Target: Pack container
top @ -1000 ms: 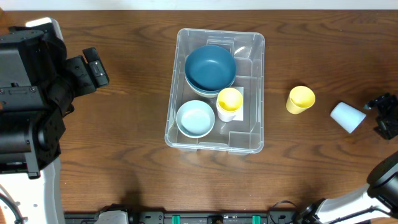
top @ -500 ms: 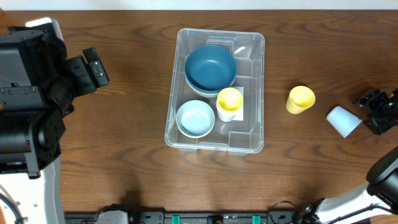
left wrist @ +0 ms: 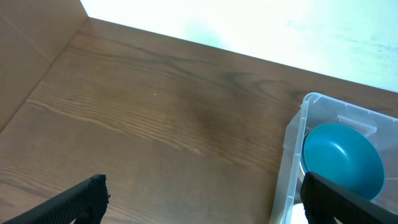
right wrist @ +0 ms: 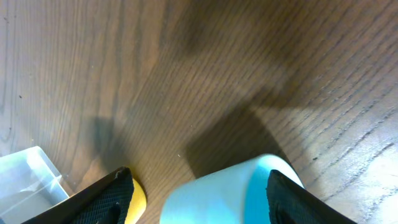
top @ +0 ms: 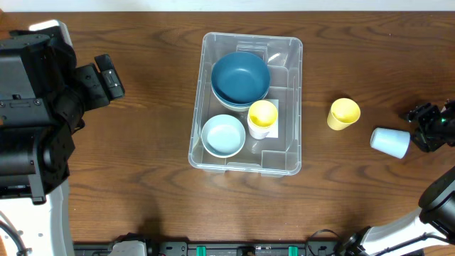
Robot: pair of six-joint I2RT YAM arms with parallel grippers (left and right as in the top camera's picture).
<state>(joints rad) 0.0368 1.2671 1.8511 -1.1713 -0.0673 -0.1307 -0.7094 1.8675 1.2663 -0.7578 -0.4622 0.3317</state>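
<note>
The clear container (top: 294,92) sits in the middle holding a dark bowl (top: 240,77), a pale bowl (top: 223,135) and a yellow cup (top: 262,117); right of it a tipped blue cup (top: 390,141) lies between the spread fingers (right wrist: 115,196) of the right gripper (right wrist: 200,186), while the left gripper (left wrist: 202,199), at far left, hangs wide open, empty.

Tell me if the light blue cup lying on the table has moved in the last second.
Yes. The light blue cup slid toward the yellow cup beside it, which stayed put.
</note>
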